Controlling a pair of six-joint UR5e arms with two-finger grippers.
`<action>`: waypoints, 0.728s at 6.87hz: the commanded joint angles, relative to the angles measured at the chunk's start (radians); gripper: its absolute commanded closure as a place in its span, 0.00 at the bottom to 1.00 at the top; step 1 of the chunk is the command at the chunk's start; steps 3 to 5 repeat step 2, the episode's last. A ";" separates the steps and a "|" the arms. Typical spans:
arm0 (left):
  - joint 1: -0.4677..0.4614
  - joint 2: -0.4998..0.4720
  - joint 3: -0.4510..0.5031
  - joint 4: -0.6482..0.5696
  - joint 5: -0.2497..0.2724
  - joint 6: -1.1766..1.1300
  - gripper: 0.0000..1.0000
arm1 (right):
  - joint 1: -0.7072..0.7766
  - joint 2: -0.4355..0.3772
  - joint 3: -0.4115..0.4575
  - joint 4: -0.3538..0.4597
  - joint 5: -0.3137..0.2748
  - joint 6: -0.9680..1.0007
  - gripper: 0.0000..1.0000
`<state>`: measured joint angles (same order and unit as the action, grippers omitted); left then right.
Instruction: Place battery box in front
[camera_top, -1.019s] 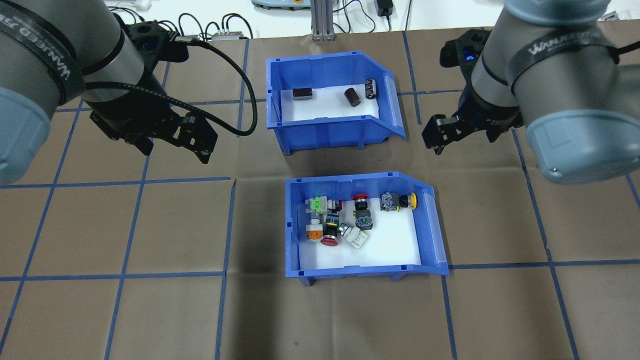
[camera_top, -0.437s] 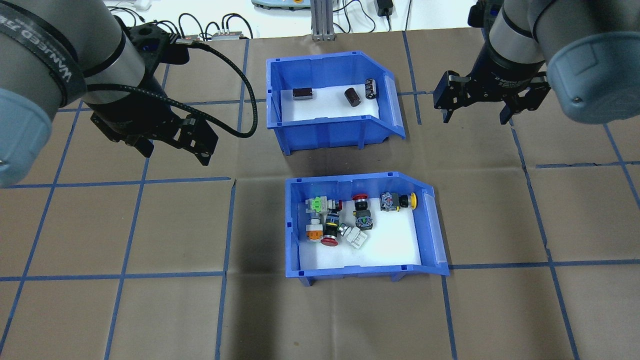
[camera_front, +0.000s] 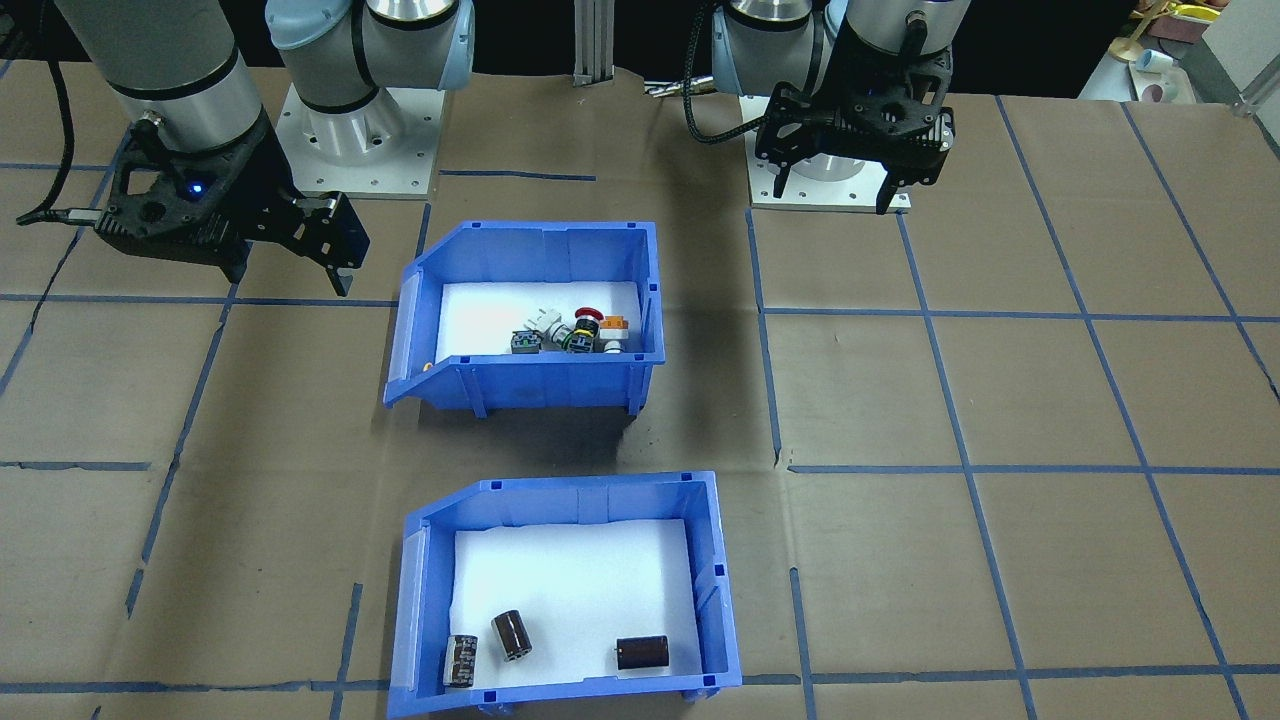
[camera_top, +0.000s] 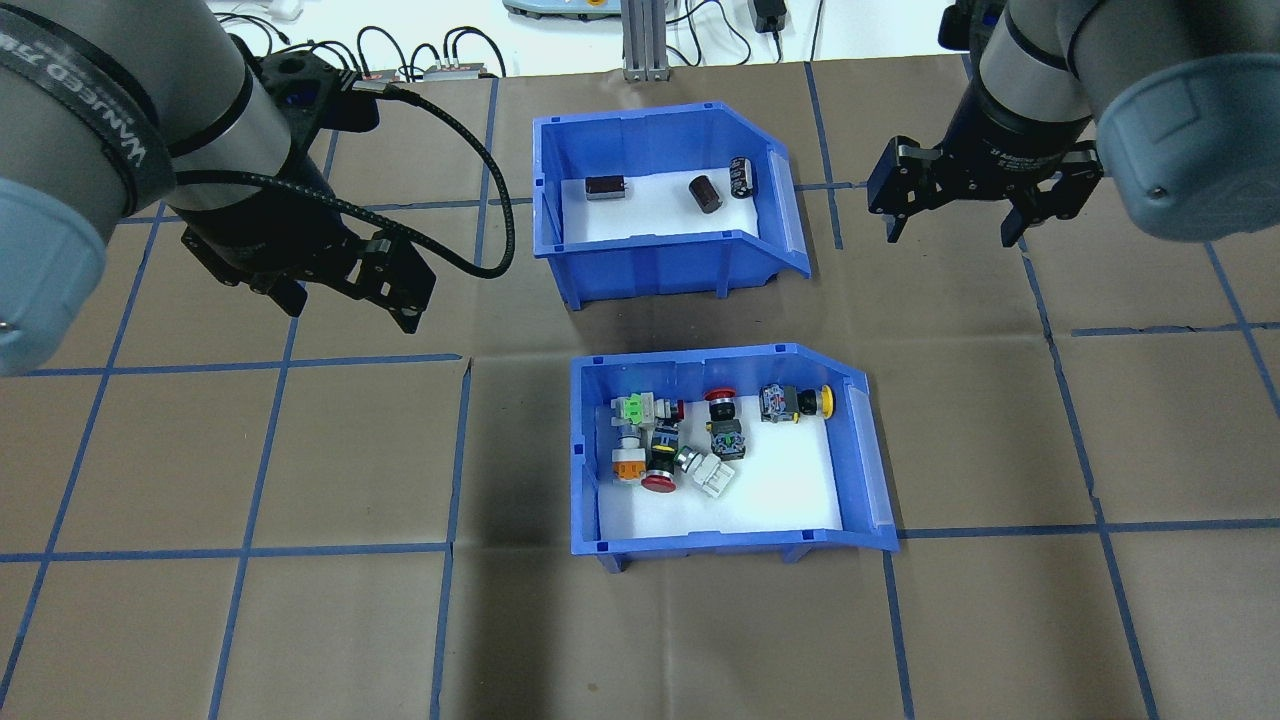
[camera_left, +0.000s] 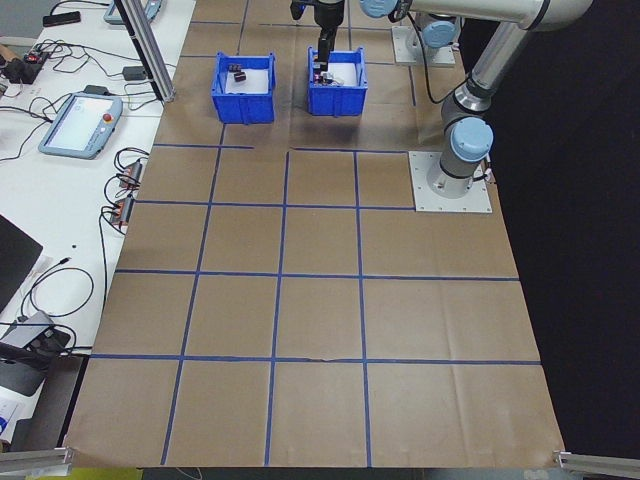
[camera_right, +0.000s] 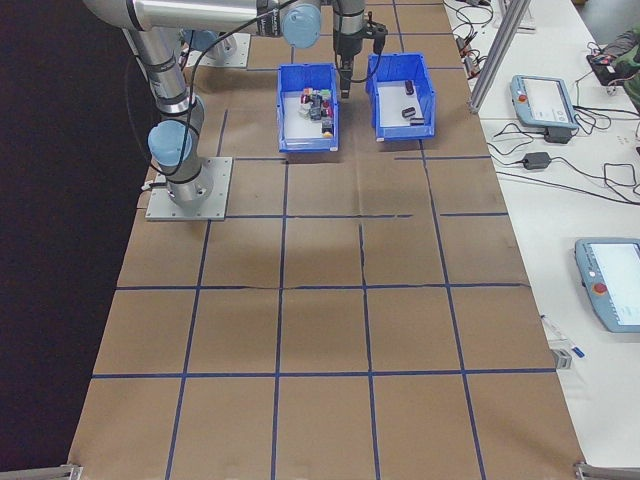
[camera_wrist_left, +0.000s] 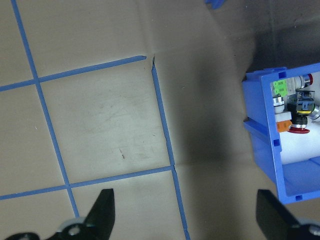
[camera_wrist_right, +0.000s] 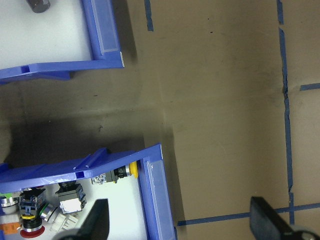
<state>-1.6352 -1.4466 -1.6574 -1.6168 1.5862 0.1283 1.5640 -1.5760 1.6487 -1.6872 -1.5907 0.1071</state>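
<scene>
The table (camera_top: 250, 450) is covered in brown paper marked into squares by blue tape lines. Past its far edge runs a white bench (camera_top: 420, 25) with cables and small devices, and the side views show touch-screen pendants (camera_right: 542, 100) lying on it.

Two blue bins sit near the middle of the table, one behind the other and apart. The battery box (camera_top: 660, 255) is the one farther from the robot, its sloped lip turned toward the robot's right. Three dark batteries (camera_top: 705, 193) lie on its white floor, one near the left wall and two close together by the lip. The switch bin (camera_top: 720, 545) lies nearer the robot and holds a cluster of red, orange, yellow and green push-button switches (camera_top: 665, 450).

The left gripper (camera_top: 350, 305) hangs above bare paper to the left of both bins, its fingers spread wide with nothing between them. The right gripper (camera_top: 950, 225) hangs over the paper just right of the battery box's lip, its jaws also wide apart and holding nothing. Neither touches a bin.
</scene>
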 joint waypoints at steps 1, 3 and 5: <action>0.000 0.000 0.001 0.001 0.000 0.001 0.01 | 0.001 0.004 0.002 0.001 0.000 0.000 0.00; 0.000 0.000 0.001 0.000 0.000 0.001 0.01 | -0.001 0.004 0.000 0.001 0.000 0.000 0.00; 0.000 0.000 0.001 0.000 0.000 0.001 0.01 | -0.001 0.004 0.000 0.001 0.000 0.000 0.00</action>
